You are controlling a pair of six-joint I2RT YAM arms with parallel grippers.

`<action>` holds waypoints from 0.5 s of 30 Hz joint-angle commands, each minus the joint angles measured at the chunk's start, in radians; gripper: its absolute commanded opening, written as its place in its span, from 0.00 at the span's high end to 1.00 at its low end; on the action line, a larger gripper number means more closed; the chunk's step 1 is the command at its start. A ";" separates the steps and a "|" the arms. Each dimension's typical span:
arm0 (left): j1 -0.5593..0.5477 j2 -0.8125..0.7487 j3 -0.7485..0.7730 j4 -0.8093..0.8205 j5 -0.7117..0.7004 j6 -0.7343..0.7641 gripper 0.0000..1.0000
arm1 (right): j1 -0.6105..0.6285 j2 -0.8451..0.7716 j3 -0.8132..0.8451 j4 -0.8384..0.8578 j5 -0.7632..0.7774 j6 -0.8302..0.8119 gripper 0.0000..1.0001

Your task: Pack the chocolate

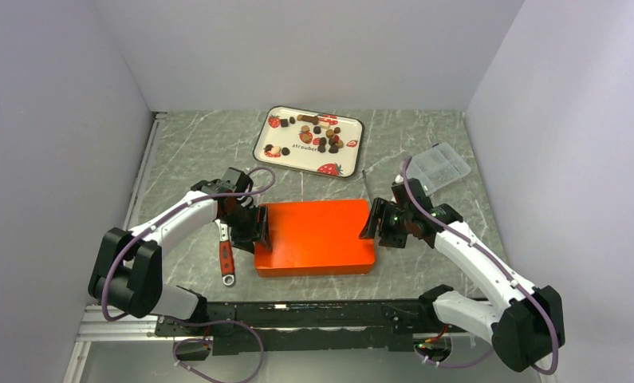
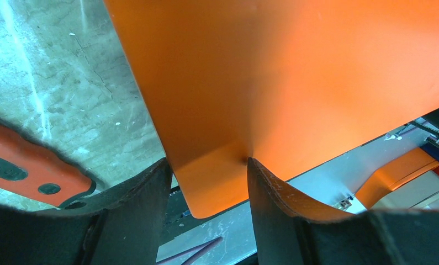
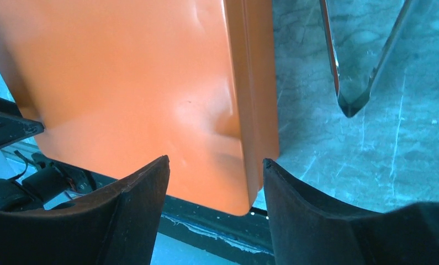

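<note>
At the orange box (image 1: 315, 237), our left gripper (image 1: 259, 230) and right gripper (image 1: 375, 227) straddle opposite rims (pinching or not, we cannot tell), likely to lift it.

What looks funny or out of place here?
A red-handled tool lies by the left end of the orange box. It looks like a workshop thing, not a candy thing. The chocolate is also scattered loose across the strawberry tray, not lined up.
</note>
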 commanded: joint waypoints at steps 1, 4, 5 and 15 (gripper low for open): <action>-0.007 0.016 0.008 0.090 0.001 -0.003 0.42 | 0.000 -0.056 0.011 -0.073 0.031 0.004 0.43; -0.007 0.016 0.008 0.089 0.001 -0.003 0.42 | 0.003 -0.079 -0.006 -0.098 0.054 0.016 0.55; -0.007 0.015 0.007 0.089 0.001 -0.003 0.42 | 0.005 -0.084 -0.011 -0.102 0.060 0.020 0.58; -0.007 0.013 0.000 0.087 -0.005 -0.006 0.42 | 0.119 -0.076 -0.083 -0.115 0.120 0.104 0.81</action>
